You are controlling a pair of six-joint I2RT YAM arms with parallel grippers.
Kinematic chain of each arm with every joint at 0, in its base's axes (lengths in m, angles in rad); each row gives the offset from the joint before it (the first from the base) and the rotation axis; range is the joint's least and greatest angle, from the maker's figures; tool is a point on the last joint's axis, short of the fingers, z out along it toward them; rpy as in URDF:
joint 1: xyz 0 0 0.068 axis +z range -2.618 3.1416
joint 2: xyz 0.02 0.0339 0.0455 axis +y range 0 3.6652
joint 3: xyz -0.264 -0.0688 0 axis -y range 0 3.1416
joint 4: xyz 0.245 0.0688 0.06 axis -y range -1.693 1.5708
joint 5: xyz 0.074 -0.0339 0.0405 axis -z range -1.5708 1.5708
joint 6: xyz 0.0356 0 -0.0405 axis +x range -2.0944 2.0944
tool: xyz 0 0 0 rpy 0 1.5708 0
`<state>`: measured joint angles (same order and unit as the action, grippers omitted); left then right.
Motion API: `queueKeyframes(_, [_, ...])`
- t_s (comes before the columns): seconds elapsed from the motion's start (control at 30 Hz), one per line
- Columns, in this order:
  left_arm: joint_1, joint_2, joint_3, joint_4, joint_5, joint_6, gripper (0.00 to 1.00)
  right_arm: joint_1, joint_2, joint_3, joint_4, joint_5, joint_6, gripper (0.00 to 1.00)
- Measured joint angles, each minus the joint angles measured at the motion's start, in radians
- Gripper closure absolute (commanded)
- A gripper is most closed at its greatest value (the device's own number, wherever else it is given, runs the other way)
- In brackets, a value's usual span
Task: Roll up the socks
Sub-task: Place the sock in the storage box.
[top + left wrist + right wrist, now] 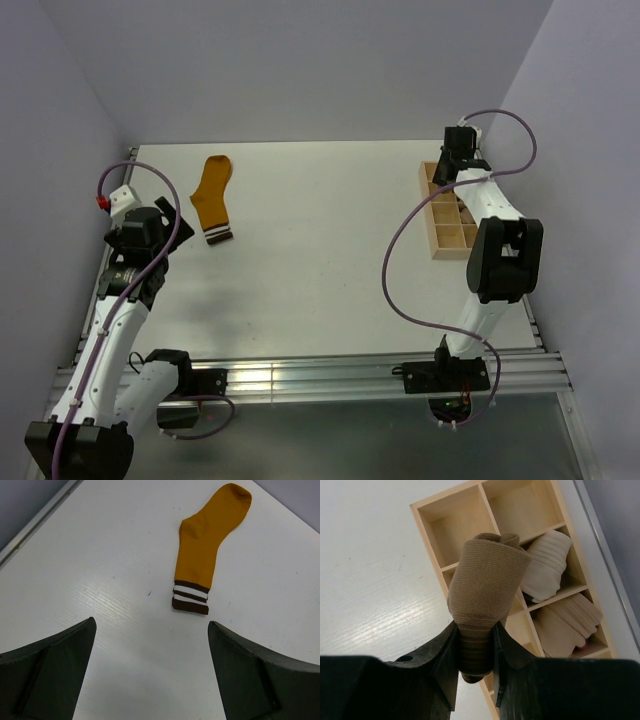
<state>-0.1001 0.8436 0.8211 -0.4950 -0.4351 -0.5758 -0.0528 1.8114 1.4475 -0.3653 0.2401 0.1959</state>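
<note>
A mustard-orange sock (207,545) with a white and dark-brown striped cuff lies flat on the white table, toe pointing away; in the top view this sock (214,198) is at the back left. My left gripper (151,622) hovers just short of its cuff, open, with nothing between its fingers (50,675). The tan-brown sock (487,587) is a rolled bundle, and my right gripper (475,645) is shut on its darker cuff end. That bundle hangs above the wooden divider box (451,566). In the top view my right gripper (453,160) is at the far end of the box.
The wooden divider box (436,215) stands at the right edge of the table and has several compartments. A cream-white rolled bundle (547,565) fills one cell and another pale bundle (570,622) fills the cell beside it. Grey walls close in the table.
</note>
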Motion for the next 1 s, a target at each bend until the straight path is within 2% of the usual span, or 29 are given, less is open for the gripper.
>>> queueKeyframes(0.5, [-0.002, 0.019, 0.0, 0.0, 0.003, 0.0, 0.01, 0.0, 0.124, 0.04, -0.047, 0.02, 0.061, 1.0])
queueKeyframes(1.0, [-0.002, 0.025, 0.0, 0.0, 0.013, 0.0, 0.0, -0.028, 0.159, 0.042, -0.005, -0.105, 0.132, 1.0])
